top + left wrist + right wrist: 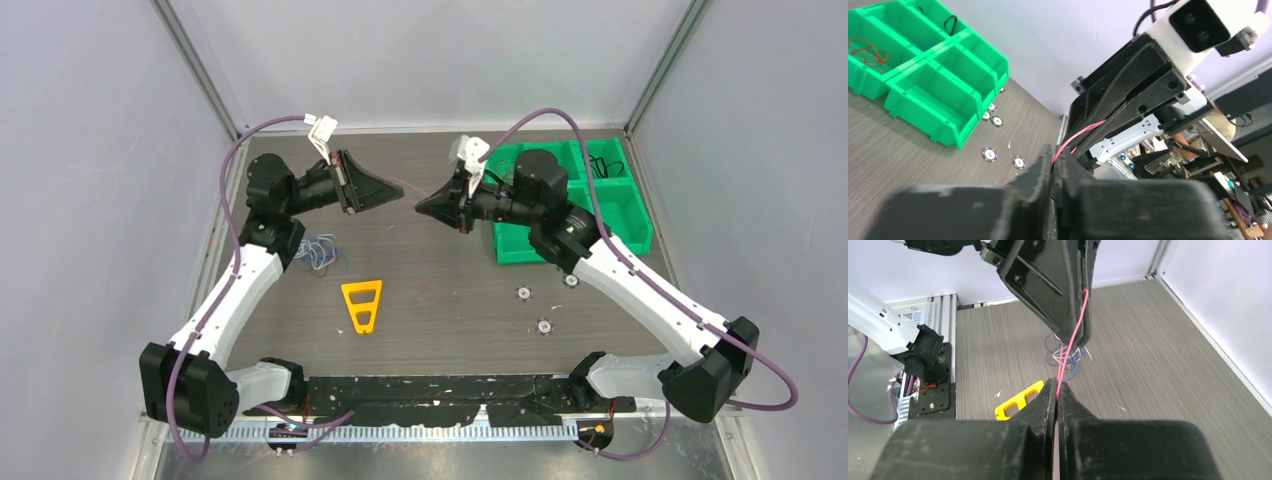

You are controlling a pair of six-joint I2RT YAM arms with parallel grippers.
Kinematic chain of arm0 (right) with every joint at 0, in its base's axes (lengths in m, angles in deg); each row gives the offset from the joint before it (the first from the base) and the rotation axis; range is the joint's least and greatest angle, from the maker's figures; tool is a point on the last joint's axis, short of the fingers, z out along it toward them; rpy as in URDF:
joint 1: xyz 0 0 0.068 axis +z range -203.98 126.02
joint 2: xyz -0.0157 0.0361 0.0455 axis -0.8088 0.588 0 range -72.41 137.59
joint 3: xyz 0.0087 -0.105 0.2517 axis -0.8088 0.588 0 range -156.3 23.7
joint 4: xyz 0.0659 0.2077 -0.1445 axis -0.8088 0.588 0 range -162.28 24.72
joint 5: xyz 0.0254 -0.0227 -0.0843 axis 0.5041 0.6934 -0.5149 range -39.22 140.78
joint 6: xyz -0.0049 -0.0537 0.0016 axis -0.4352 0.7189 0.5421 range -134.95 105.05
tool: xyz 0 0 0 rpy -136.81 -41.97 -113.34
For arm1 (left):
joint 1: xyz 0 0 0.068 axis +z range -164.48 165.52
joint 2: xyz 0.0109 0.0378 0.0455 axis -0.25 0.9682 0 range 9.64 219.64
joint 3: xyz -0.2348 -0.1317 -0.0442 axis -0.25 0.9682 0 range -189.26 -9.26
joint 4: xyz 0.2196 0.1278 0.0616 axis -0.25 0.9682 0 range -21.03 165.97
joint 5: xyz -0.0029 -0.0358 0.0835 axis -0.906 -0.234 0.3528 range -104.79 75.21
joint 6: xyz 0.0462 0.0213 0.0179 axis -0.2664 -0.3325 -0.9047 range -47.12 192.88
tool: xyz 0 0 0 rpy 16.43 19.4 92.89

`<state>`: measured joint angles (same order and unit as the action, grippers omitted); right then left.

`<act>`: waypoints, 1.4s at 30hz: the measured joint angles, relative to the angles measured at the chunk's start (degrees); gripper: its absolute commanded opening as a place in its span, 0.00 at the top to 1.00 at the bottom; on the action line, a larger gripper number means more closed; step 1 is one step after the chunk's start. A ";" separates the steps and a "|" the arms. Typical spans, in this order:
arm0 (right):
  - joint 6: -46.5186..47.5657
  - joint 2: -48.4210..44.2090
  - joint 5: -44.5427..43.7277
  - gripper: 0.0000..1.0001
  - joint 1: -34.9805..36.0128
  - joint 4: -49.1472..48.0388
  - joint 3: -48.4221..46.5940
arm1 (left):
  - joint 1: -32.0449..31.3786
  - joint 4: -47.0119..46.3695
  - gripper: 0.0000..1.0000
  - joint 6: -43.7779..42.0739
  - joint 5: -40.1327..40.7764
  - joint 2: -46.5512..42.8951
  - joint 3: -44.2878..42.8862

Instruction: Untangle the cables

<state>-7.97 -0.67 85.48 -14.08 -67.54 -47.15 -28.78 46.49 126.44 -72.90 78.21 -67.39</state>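
Dark wood-grain table (440, 275) carries a yellow triangle (361, 305) and several small discs (544, 326) nearest the arm bases, then a loose blue-and-white cable bundle (318, 250) beside the left arm. Above mid-table, the left gripper (398, 200) and right gripper (422, 207) each pinch one red cable (1076, 332), tips nearly meeting. Green bins (515, 245) stand far right.

Overhead view: bright, even, diffuse light, probably from ceiling. Faint soft shadows under arms on table (440, 300). Straight lines lean outward beyond far corners. Wrist views: left fingers (1035, 175) and right fingers (1043, 400) close to lens, blurred, blocky along bottom. Red cable (1074, 337) crisp.
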 measured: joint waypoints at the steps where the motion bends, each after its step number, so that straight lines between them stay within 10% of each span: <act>1: -0.33 -0.48 -0.24 0.94 -0.46 -0.20 -0.02 | 0.00 0.70 0.51 -0.37 0.07 0.00 0.04; 3: -1.64 -1.97 -0.57 0.95 -2.05 1.57 -0.07 | 0.63 0.76 0.23 -1.77 1.77 -0.17 0.85; 8: -6.29 -2.84 -2.12 0.95 -5.33 3.76 -3.67 | 2.05 -1.05 0.02 -5.16 4.61 -2.51 9.44; 22: -11.06 -3.39 -6.58 0.95 -24.96 14.49 -21.00 | 1.62 6.73 0.00 -28.76 5.62 -4.87 13.60; 42: -10.01 8.26 -2.54 0.95 -64.65 27.52 -39.60 | 1.57 8.20 0.00 -31.56 5.64 0.48 9.31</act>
<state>-17.98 7.60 82.94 -78.73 -40.03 -86.76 -27.21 54.68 94.88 -67.26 78.69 -58.08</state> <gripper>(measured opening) 0.060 0.994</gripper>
